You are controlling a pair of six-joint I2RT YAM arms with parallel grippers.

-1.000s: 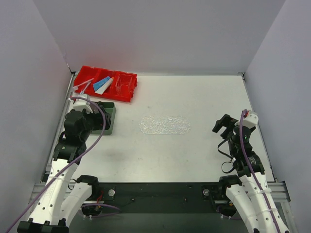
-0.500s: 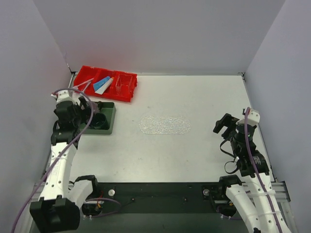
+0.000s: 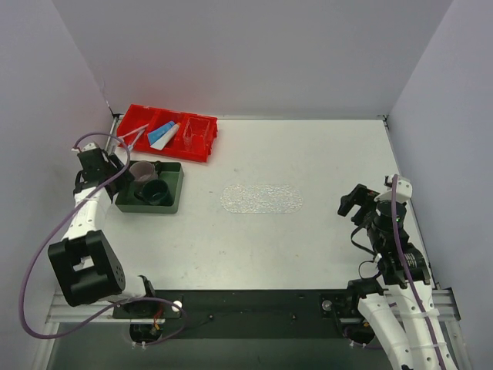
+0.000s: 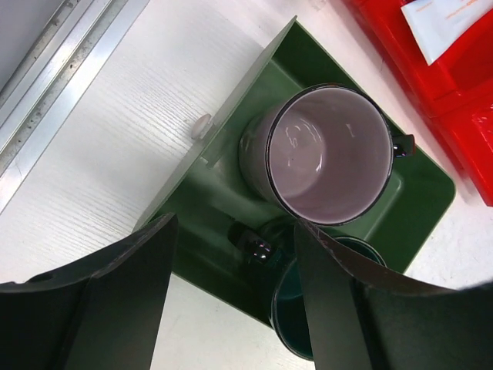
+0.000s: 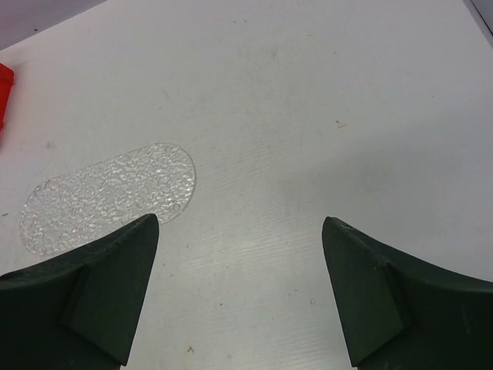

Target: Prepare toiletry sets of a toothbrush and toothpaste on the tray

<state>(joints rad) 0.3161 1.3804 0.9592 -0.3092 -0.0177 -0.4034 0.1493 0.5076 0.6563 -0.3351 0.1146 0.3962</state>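
Observation:
The clear oval tray (image 3: 260,198) lies bare at the table's middle; its end shows in the right wrist view (image 5: 108,196). Two pale toothbrushes (image 3: 132,137) lie in the left compartment of the red bin (image 3: 202,148). The blue toothpaste (image 3: 161,130) and the white toothpaste (image 3: 169,138) lie in its middle compartment; the white tube's end shows in the left wrist view (image 4: 451,23). My left gripper (image 3: 119,168) (image 4: 235,254) is closing, still empty, over the left edge of the dark green tray. My right gripper (image 3: 350,202) (image 5: 239,254) is open and empty, right of the clear tray.
The dark green square tray (image 3: 171,202) (image 4: 223,146) holds a pale pink mug (image 3: 141,170) (image 4: 327,154) and a dark green mug (image 3: 156,191) (image 4: 296,316). The red bin's right compartment holds a clear item (image 3: 196,132). Walls close in on three sides.
My left arm has swung left and back, from over the green tray to its left edge. My right arm has stayed about where it was. My left gripper is closing; the right stays open.

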